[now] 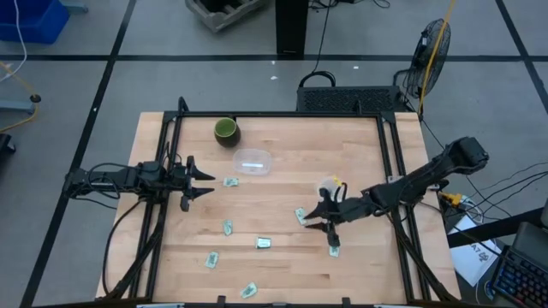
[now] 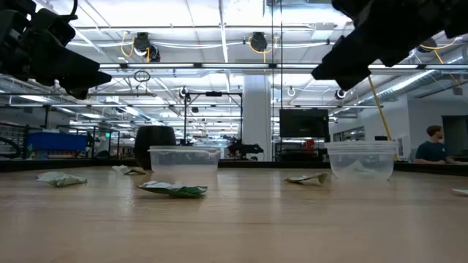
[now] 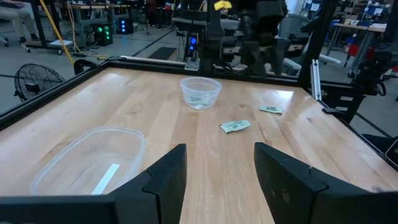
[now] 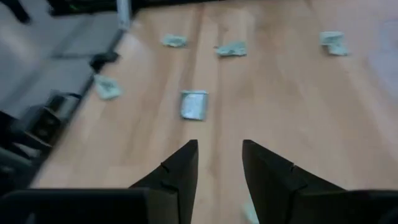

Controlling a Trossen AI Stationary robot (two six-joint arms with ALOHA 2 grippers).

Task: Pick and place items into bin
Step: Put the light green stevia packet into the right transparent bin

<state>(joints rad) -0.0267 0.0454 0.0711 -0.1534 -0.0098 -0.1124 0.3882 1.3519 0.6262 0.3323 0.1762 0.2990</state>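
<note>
Nearest, along the front edge of the table (image 1: 282, 282): two of the pale green packets, one at the very edge (image 1: 248, 290) and one just inboard to the left (image 1: 211, 260). Both lie flat and loose, scattered with no order.

Next row back: a packet (image 1: 228, 227), a darker one at centre (image 1: 265, 244), and one directly beneath the right gripper (image 1: 332, 233). That gripper hangs over the right-centre of the table with its fingers parted and nothing between them, pointed left and slanting partly down; a further packet (image 1: 300, 216) lies just beside it on the left.

Mid-table: a small round clear container (image 1: 329, 188) stands close behind the right gripper, handy for short drops; the left wrist view shows something pale already lying in it. A single packet (image 1: 230, 181) lies left of centre.

The left gripper (image 1: 202, 180) waits at the left side, fingers spread and empty, facing that packet.

Farther back: an oblong clear bin (image 1: 253, 161) holding one white strip (image 3: 106, 177).

Farthest: a dark green cup (image 1: 225, 130), near the rear edge, apart from the work.
</note>
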